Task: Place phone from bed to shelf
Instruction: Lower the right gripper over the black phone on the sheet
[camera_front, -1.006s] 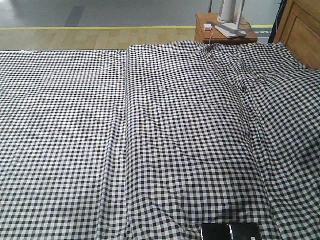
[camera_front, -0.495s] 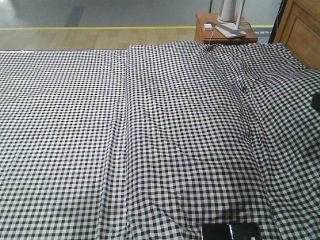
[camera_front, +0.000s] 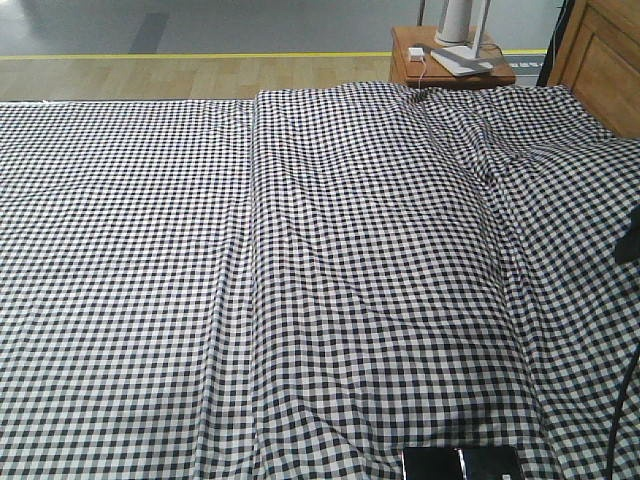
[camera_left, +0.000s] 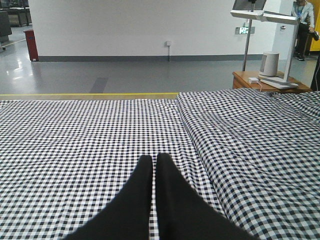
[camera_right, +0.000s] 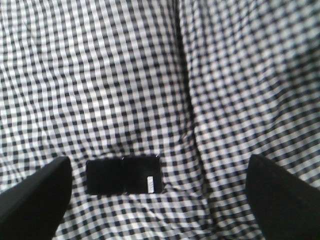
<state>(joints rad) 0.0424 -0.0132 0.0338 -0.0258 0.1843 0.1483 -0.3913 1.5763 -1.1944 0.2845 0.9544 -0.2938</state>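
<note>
Step in hand: you are on the approach to the pick. The phone (camera_right: 124, 176) lies flat, screen up, on the checked sheet of the bed (camera_front: 130, 250), and nothing grips it yet.
Right gripper (camera_right: 157, 160): spread wide and empty, facing down at the sheet at a tilt.
Phone from the right gripper: it lies below the gripper and between the two fingers, but off-centre. It is near the finger at the left of the wrist view and well apart from the other. Its long side runs along the line from finger to finger.
Left gripper (camera_left: 153, 159): fingers pressed together, holding nothing, low over the sheet. The phone does not show in its view.
Shelf: it shows at the back right, beyond the bed, so the carry is a later step.
Next move, as I judge it: centre the right gripper over the phone. Turn the wrist so that the fingers close across its narrow width, then descend until the tips press into the sheet on both sides of the rim.
Risk: the phone is slim and glossy on soft cloth, so a shallow pinch may slip off. A fold in the sheet (camera_right: 187, 100) runs just beside it and may catch a fingertip.
</note>
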